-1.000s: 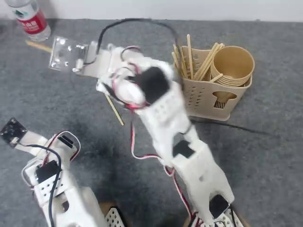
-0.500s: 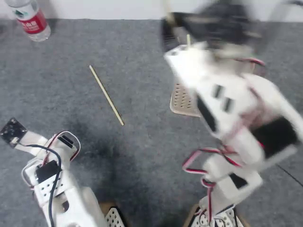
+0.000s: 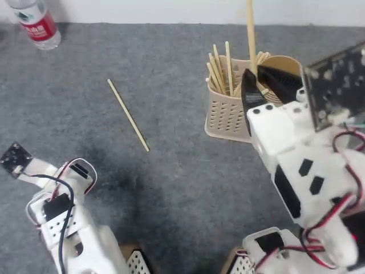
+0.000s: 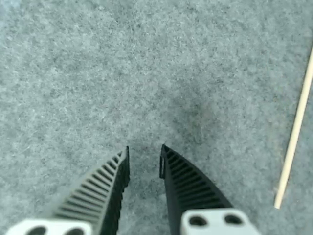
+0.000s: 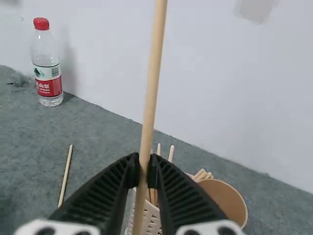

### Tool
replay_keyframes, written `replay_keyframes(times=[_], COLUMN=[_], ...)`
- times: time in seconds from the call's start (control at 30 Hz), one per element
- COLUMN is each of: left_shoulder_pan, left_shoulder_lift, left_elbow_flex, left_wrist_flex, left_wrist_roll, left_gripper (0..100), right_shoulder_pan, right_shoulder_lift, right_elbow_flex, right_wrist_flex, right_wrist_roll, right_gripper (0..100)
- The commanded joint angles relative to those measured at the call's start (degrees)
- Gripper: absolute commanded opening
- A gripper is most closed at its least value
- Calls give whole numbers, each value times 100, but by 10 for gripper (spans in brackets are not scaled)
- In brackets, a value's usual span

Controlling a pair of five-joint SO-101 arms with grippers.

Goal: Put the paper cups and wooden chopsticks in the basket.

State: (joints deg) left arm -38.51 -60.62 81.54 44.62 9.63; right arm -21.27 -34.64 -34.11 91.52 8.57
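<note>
High view, item by item.

1. Right gripper (image 3: 254, 75): hanging over the basket (image 3: 225, 119), its black fingers (image 3: 246, 94) pressing together on one wooden chopstick (image 3: 250, 31). The stick is standing nearly upright and rising well above the jaws. Its lower end is hiding behind the gripper, so whether it is touching the basket cannot be told. In the right wrist view the gripper (image 5: 143, 169) is clamping the chopstick (image 5: 152, 83) partway along its length.

2. Basket: sitting on the grey carpet (image 3: 171, 177) and holding a bundle of chopsticks (image 3: 219, 68) leaning in one compartment. Stacked paper cups (image 3: 288, 61) are sitting in the compartment beside it, partly under the gripper. The right wrist view is showing a cup rim (image 5: 222, 198) beyond the jaws.

3. Loose chopstick (image 3: 128, 114): lying flat and diagonal on the carpet, well apart from the basket. It is also showing in both wrist views (image 4: 295, 129) (image 5: 65, 172).

4. Left gripper (image 4: 144, 151): pointing down at bare carpet, its jaws standing slightly apart and gripping nothing, with the loose chopstick off to one side.

5. Water bottle (image 3: 35, 23): standing upright at the far edge of the carpet, by the wall (image 5: 230, 73).
</note>
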Motion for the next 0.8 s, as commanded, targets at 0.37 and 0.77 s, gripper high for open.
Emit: replay_keyframes(times=[0.37,0.77], left_shoulder_pan=[18,26], left_shoulder_lift=[-79,-79], left_elbow_flex=[-136,-136], left_wrist_flex=[9,9], left_wrist_roll=[-44,-44], left_gripper=[92,93], right_shoulder_pan=[66,523], right_shoulder_lift=[-1622,-1420], right_elbow_flex=[5134,7068], right_wrist_flex=[-4277,-7925], right_wrist_roll=[290,571], right_gripper=[7,7])
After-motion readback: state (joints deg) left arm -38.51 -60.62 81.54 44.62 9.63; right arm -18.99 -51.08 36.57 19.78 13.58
